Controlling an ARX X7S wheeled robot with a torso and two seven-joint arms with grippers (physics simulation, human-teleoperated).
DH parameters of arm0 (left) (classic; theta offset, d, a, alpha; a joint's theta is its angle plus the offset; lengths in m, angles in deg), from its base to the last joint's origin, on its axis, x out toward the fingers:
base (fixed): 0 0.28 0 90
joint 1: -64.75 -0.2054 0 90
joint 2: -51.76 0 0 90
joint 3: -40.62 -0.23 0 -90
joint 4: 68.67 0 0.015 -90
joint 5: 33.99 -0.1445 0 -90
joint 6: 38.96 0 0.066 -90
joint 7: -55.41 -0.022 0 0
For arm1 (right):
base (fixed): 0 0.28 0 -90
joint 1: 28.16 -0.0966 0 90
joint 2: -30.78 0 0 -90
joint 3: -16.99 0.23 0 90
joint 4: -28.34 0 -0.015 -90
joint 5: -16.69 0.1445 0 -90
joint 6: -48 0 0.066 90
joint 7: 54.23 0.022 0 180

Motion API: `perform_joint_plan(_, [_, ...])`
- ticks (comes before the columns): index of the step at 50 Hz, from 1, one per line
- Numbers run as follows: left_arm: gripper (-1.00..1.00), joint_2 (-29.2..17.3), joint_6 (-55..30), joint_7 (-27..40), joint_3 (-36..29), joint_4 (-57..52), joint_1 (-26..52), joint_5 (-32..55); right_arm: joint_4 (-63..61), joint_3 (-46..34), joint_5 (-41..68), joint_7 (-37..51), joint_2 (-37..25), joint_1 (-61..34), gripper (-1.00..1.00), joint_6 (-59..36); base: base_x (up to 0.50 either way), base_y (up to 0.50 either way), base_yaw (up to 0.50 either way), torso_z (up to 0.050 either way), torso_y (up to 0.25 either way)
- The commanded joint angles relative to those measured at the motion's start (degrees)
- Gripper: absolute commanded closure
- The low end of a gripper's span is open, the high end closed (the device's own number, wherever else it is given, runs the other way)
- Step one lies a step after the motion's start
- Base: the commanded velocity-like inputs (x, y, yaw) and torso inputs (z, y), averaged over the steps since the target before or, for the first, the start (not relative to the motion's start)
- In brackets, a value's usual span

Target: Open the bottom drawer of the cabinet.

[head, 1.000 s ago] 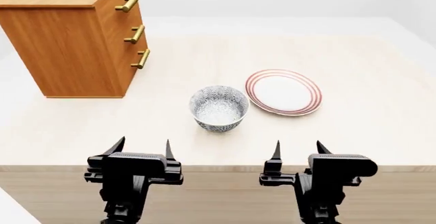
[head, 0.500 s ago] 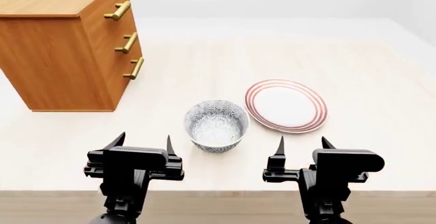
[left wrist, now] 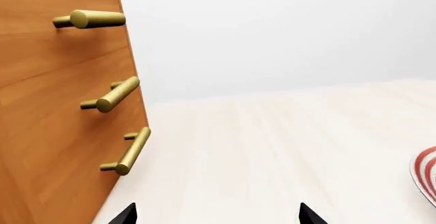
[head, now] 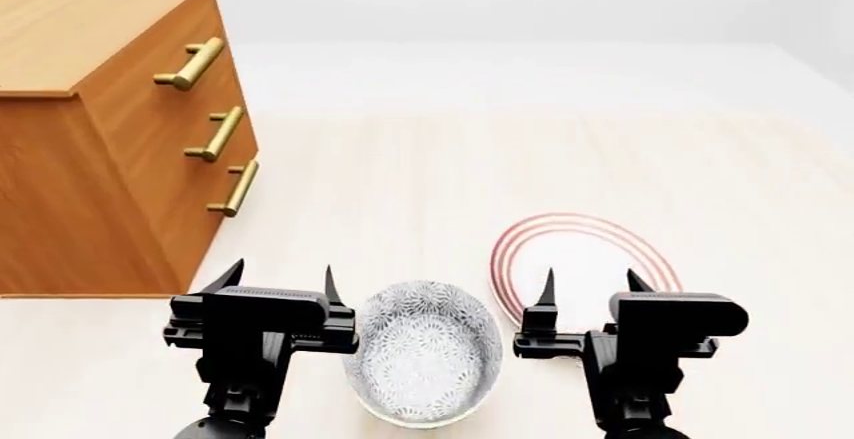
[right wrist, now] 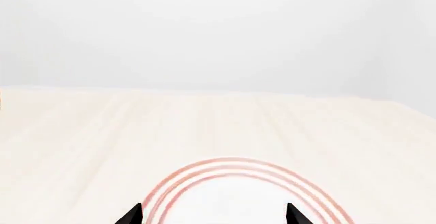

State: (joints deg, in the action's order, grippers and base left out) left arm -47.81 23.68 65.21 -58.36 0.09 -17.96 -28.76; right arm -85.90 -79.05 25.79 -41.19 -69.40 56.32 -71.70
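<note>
The orange-brown wooden cabinet [head: 94,149] stands at the table's far left, its three drawer fronts facing right. The bottom drawer [head: 207,229] carries the lowest brass bar handle [head: 235,189], which also shows in the left wrist view as the handle [left wrist: 129,151] on the cabinet [left wrist: 54,106]. All three drawers look closed. My left gripper [head: 283,277] is open and empty, in front of the cabinet's near corner and apart from it; only its fingertips [left wrist: 126,215] show in its wrist view. My right gripper [head: 590,285] is open and empty over the plate.
A patterned grey bowl [head: 424,364] sits between my two grippers, close to the table's near side. A white plate with red rings [head: 581,249] lies under the right gripper and shows in its wrist view as the plate [right wrist: 232,193]. The light wooden table [head: 441,159] stretches beyond.
The view has advanced toward the table: cabinet, bowl and plate all sit lower and closer in the head view. Both grippers stay open at the same spread.
</note>
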Motion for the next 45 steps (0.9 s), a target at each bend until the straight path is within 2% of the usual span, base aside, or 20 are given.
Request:
perform_joint_plan(1, [-1.00, -0.5, 0.1, 0.4, -0.3, 0.1, 0.0, 0.3, 0.7, -0.6, 0.2, 0.3, -0.3, -0.1, -1.00, 0.3, 0.50, 0.00, 0.00, 0.000, 0.000])
perform_joint_plan(17, [-1.00, -1.0, 0.2, 0.9, -1.0, 0.2, 0.1, 0.5, 0.8, -0.7, 0.8, 1.1, -0.5, -0.4, -1.00, 0.0, 0.50, 0.00, 0.00, 0.000, 0.002])
perform_joint_plan(31, [-1.00, -1.4, -1.0, 1.8, -1.4, 0.0, 1.0, 0.4, 0.8, -1.5, 0.8, 1.3, -1.2, -0.3, -1.00, 0.4, 0.02, 0.00, 0.00, 0.000, 0.000])
perform_joint_plan(34, [-1.00, -1.8, -5.2, 1.2, -1.3, -0.6, 3.4, 1.3, 1.2, -1.7, 0.8, 1.3, -1.3, -0.5, -1.00, 0.5, 0.00, 0.00, 0.00, 0.000, 0.000])
perform_joint_plan(37, [-1.00, -3.2, -10.1, 4.4, -5.2, 2.1, 8.9, -5.1, 1.0, -1.9, 0.8, 1.4, -1.4, -0.6, -1.00, 0.2, 0.00, 0.00, 0.00, 0.000, 0.000])
perform_joint_plan(45, [-1.00, -5.4, -13.7, 6.9, -11.8, 9.5, 16.1, -13.3, 1.6, -2.0, 1.1, 1.5, -1.4, -0.7, -1.00, 0.6, 0.00, 0.00, 0.00, 0.000, 0.000])
